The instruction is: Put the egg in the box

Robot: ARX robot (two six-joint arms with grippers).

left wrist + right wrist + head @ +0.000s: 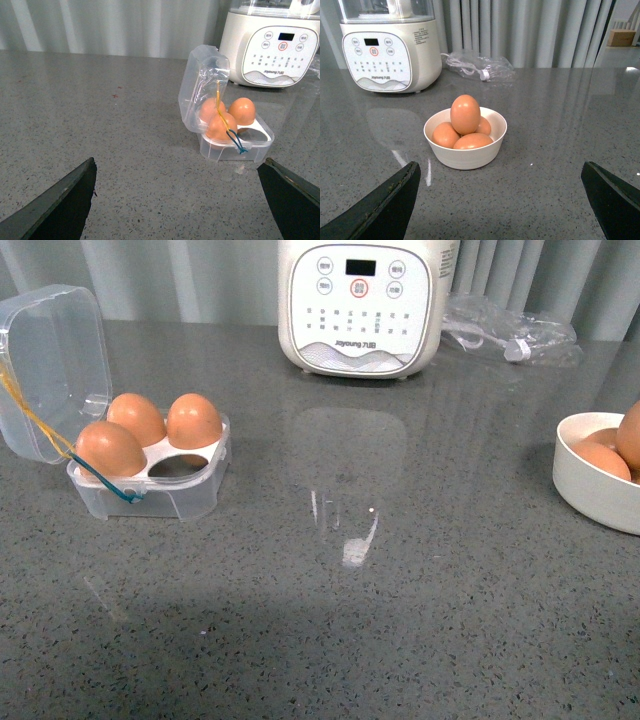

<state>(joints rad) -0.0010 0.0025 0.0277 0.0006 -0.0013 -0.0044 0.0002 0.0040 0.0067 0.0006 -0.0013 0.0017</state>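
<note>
The box (160,502) stands at the left of the worktop (350,620), lid open, with three cells filled and the near right cell vacant. The egg (465,114) rests topmost in the white bowl (465,157) at the right, well apart from the box. The left tool (179,165) and the right tool (500,167) have jaws wide, holding nothing

Glossy grey speckled countertop (400,620), pale pleated curtains (530,30) behind, perhaps daylit.
</note>
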